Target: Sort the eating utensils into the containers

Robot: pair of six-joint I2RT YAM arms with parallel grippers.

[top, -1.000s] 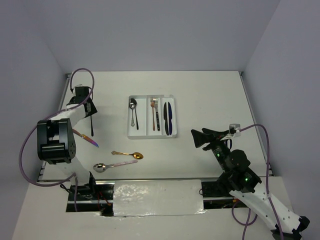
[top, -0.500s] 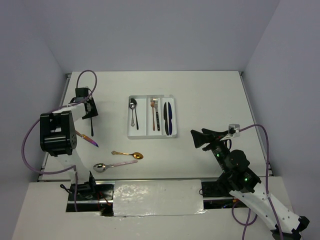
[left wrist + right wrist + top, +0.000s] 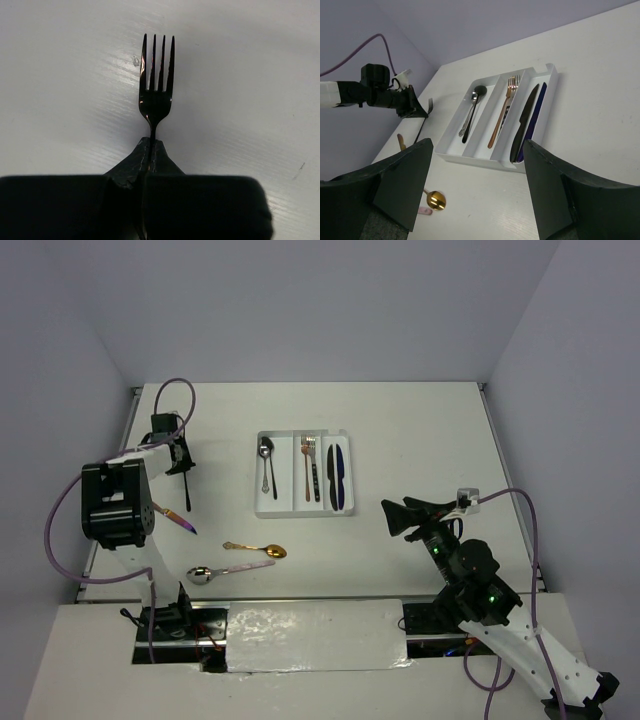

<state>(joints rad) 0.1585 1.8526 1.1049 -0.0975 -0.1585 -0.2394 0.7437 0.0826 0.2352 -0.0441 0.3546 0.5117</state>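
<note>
Left fingers (image 3: 127, 167) tight on the neck of the black fork (image 3: 156, 95); right fingers (image 3: 405, 180) wide apart, empty, near the white tray (image 3: 475, 161).

The white tray (image 3: 262, 508) holds two spoons (image 3: 267, 455) in its left compartment, a copper fork (image 3: 307, 468) in the middle and two dark knives (image 3: 335, 478) on the right. The left tool (image 3: 151, 146) pinches a black fork (image 3: 156, 95) at the neck. A gold spoon (image 3: 258, 549), a silver spoon (image 3: 222, 571) and an iridescent piece (image 3: 180, 519) lie loose on the tabletop (image 3: 420, 440).

It was a robotics lab cell: bare lavender walls (image 3: 470, 25) rose beyond the fingers (image 3: 402, 182), enclosing a white surface (image 3: 600, 100) under cabled arms (image 3: 115, 505).
</note>
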